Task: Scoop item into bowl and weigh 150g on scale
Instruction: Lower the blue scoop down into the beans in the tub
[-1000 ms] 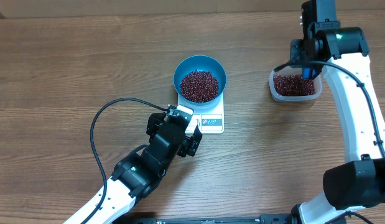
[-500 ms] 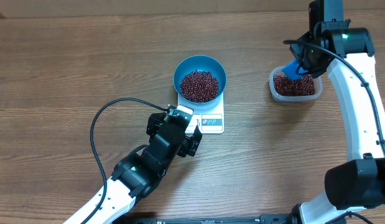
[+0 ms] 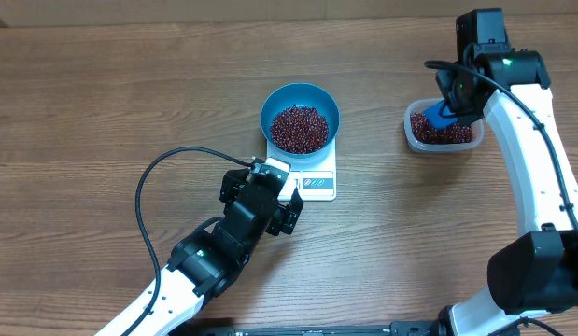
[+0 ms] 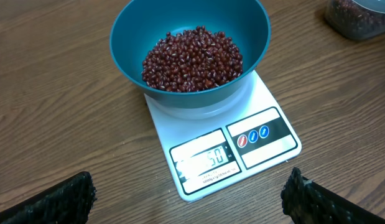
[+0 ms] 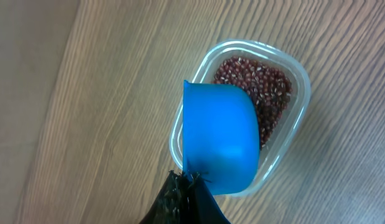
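The blue bowl (image 3: 301, 89) stands on the white scale (image 3: 317, 183) and holds a heap of red-brown beans (image 3: 300, 129). Through the left wrist camera, the bowl (image 4: 131, 37), its beans (image 4: 192, 56) and the scale (image 4: 267, 134) lie just ahead of my left gripper (image 4: 186, 202). That gripper is open and holds nothing. My right gripper (image 5: 187, 186) is shut on the handle of a blue scoop (image 5: 220, 140). The scoop hangs over a clear tub (image 5: 302, 102) with more beans (image 5: 264, 87) in it. The inside of the scoop is hidden.
The left arm's black cable (image 3: 158, 173) loops over the table left of the scale. The clear tub (image 3: 412, 138) sits at the right, about a bowl's width from the scale. The scale's lit display (image 4: 204, 158) is partly washed out.
My right gripper has carried the blue scoop down over the clear tub and turned it. The left arm, bowl and scale have not moved.
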